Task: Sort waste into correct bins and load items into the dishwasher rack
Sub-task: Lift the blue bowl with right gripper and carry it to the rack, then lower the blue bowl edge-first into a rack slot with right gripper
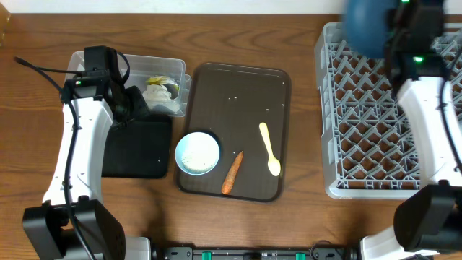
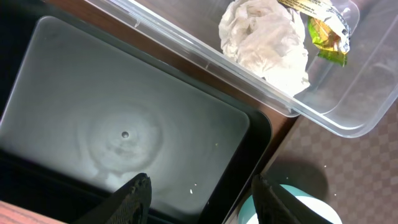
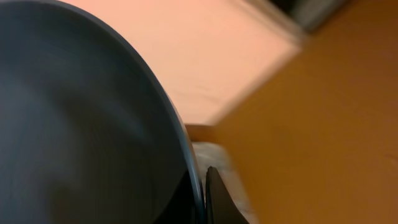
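Note:
My right gripper is shut on the rim of the large dark-blue bowl and holds it above the far left corner of the light-grey dishwasher rack. In the right wrist view the bowl fills the left side, its rim pinched between the fingers. My left gripper is open and empty over the black tray. The clear tub holds a white wrapper and a yellow-green wrapper. The white bowl, carrot piece and pale yellow spoon lie on the brown tray. The cups are out of view.
The clear tub sits behind the black tray, both left of the brown tray. A few white rice grains lie on the black tray, and a few on the brown tray. The white bowl's edge shows by my left fingers.

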Motion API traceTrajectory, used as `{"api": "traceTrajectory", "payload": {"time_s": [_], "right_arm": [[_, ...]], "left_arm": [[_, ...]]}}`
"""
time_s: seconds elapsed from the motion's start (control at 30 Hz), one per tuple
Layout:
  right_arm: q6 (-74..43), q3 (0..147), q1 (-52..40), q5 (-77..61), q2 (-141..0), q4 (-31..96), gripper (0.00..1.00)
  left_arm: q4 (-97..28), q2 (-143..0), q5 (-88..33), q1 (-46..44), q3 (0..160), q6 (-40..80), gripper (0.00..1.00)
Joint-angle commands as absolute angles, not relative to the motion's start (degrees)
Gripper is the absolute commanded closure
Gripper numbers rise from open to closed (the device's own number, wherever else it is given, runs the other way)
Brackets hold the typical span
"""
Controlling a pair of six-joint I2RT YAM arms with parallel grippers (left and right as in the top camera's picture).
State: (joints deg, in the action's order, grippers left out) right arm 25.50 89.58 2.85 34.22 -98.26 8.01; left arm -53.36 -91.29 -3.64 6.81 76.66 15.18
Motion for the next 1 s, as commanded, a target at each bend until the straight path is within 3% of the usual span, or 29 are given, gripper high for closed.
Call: {"api": "traceTrajectory", "payload": {"time_s": [0.0, 0.5, 0.7, 0.97], "right_arm": [[35.81, 90.19, 8.58, 42.92, -98.85, 4.56, 0.99], [50.22, 90.19, 21.41, 45.01, -107.33, -7.55, 0.99], [55.55, 90.19, 23.55, 45.84, -112.01, -17.06, 0.99], [55.81, 90.19, 23.18, 45.67, -116.95, -16.62, 0.99]], "left_arm": [[-53.54, -90.11, -3.2, 6.94, 77.14, 15.53, 0.45], [-53.52, -90.11, -3.6, 6.94, 77.14, 15.53, 0.45], [-53.54, -90.11, -3.6, 6.94, 77.14, 15.53, 0.45], [-53.52, -90.11, -3.6, 6.94, 77.14, 15.53, 0.45]]}}
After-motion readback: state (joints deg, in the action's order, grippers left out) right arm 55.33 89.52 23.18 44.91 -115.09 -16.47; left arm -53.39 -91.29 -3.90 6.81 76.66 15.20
